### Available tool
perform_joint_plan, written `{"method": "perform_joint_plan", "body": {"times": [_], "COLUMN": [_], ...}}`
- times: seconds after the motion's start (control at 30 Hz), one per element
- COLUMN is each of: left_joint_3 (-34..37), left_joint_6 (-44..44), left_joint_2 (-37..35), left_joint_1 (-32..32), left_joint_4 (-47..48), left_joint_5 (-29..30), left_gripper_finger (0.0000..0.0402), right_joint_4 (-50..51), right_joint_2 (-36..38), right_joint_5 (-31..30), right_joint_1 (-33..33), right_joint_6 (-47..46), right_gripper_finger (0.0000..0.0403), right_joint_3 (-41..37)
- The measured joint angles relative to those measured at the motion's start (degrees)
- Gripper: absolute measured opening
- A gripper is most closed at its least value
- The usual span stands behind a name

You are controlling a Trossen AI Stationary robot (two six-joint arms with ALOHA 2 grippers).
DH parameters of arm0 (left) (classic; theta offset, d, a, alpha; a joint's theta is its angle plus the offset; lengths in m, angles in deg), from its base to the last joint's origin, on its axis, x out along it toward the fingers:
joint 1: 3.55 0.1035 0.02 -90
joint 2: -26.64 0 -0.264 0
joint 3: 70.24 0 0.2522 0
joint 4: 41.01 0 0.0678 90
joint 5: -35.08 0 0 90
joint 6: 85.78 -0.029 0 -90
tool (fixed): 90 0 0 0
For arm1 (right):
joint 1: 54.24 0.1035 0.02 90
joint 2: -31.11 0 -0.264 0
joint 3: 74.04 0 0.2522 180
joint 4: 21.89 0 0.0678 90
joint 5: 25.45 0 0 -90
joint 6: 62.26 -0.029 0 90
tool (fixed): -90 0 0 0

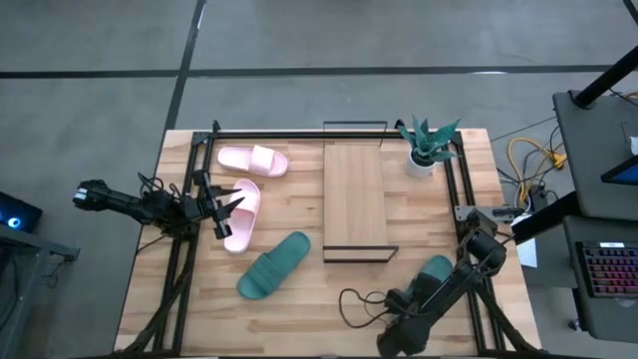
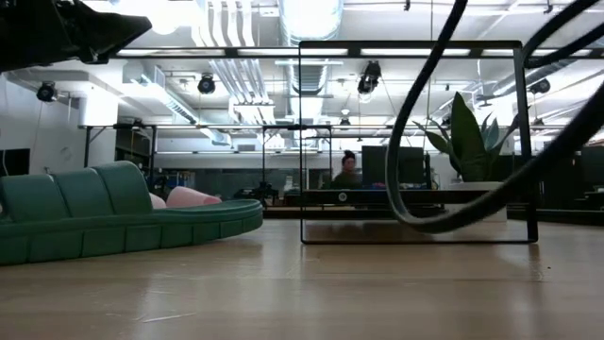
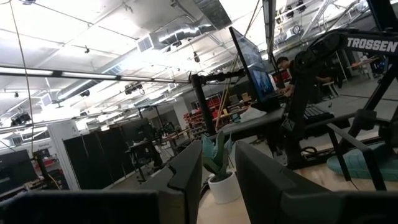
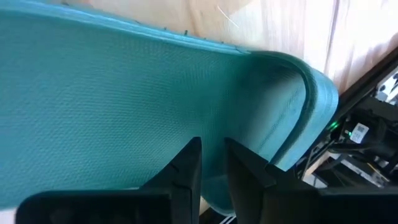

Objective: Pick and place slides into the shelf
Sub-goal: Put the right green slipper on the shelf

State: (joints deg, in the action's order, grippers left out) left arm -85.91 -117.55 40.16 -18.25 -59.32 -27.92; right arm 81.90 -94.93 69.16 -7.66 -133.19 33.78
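Note:
Two pale pink slides [image 1: 252, 160] [image 1: 242, 214] lie sole-down on the table's left half. One teal slide [image 1: 274, 264] [image 2: 94, 212] lies near the middle. The other teal slide [image 1: 435, 270] [image 4: 124, 99] lies at the right, half under my right arm. The shelf [image 1: 354, 199], a wood plank in a black wire frame [image 2: 411, 142], stands at the centre. My left gripper [image 1: 225, 204] [image 3: 217, 168] is open and level, beside the nearer pink slide. My right gripper [image 4: 212, 152] points at the right teal slide, its fingers a narrow gap apart. My right gripper is at the broad ribbed surface of the right teal slide [image 4: 205, 112], which fills its wrist view. Whether the fingertips touch it, I cannot tell. The slide lies flat on the table.
A potted plant [image 1: 427, 150] [image 3: 217, 171] stands at the far right by the shelf. A black cable [image 1: 359, 309] [image 2: 453, 189] loops over the table near my right arm. Black frame rails [image 1: 179, 249] run along both table sides. A person sits at a desk beyond the table.

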Motion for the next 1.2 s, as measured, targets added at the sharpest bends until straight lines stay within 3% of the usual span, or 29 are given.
{"method": "perform_joint_plan", "body": {"times": [0.47,0.83,1.2], "left_joint_3": [0.0,0.0,0.0], "left_joint_6": [0.1,0.0,0.0], "left_joint_2": [0.0,0.1,0.1], "left_joint_1": [0.0,0.0,0.0], "left_joint_4": [0.0,0.0,0.0], "left_joint_5": [0.0,0.0,0.0], "left_gripper_finger": [0.0083,0.0083,0.0083], "right_joint_4": [0.0,-0.1,0.0], "right_joint_2": [0.0,0.0,0.1], "right_joint_5": [0.4,0.7,1.9], "right_joint_1": [-0.1,-1.0,-2.2], "right_joint_6": [-1.1,0.2,-2.1], "right_gripper_finger": [0.0068,0.0194,0.018], "right_joint_3": [-0.1,-0.2,0.0]}}
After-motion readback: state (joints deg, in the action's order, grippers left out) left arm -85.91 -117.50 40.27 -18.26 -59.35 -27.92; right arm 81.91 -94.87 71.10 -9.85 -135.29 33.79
